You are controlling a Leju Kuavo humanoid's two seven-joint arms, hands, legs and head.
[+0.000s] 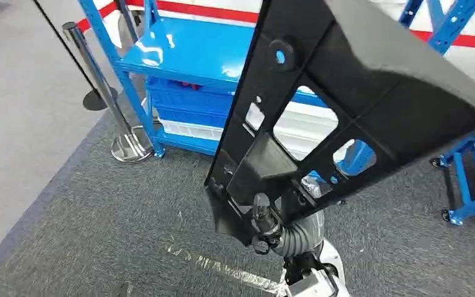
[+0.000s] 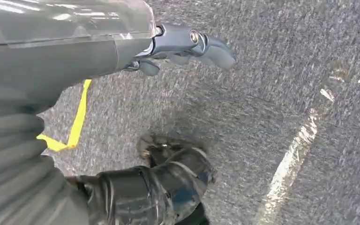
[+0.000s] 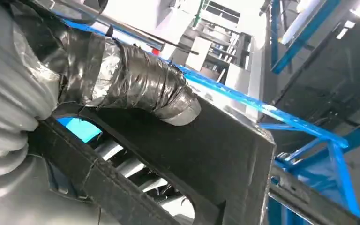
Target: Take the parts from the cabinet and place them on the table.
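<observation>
A big black plastic part (image 1: 346, 93) with several cut-out openings stands tilted across the head view, close to the camera. My right hand (image 1: 266, 226) grips it at its lower end. In the right wrist view the taped thumb (image 3: 136, 84) presses on the part's black edge (image 3: 225, 154). Behind the part stands the blue cabinet (image 1: 185, 52), its top shelf bare on the left. My left hand (image 2: 136, 51) hangs over the grey carpet, its fingers (image 2: 211, 49) stretched out and apart from the taped thumb (image 2: 168, 183), holding nothing.
Blue and white bins (image 1: 185, 102) fill the cabinet's lower shelf. A chrome barrier post (image 1: 127, 145) stands at the cabinet's left corner. A blue wheeled frame (image 1: 470, 204) is at the right. White tape (image 1: 222, 269) and yellow tape (image 2: 77, 122) mark the carpet.
</observation>
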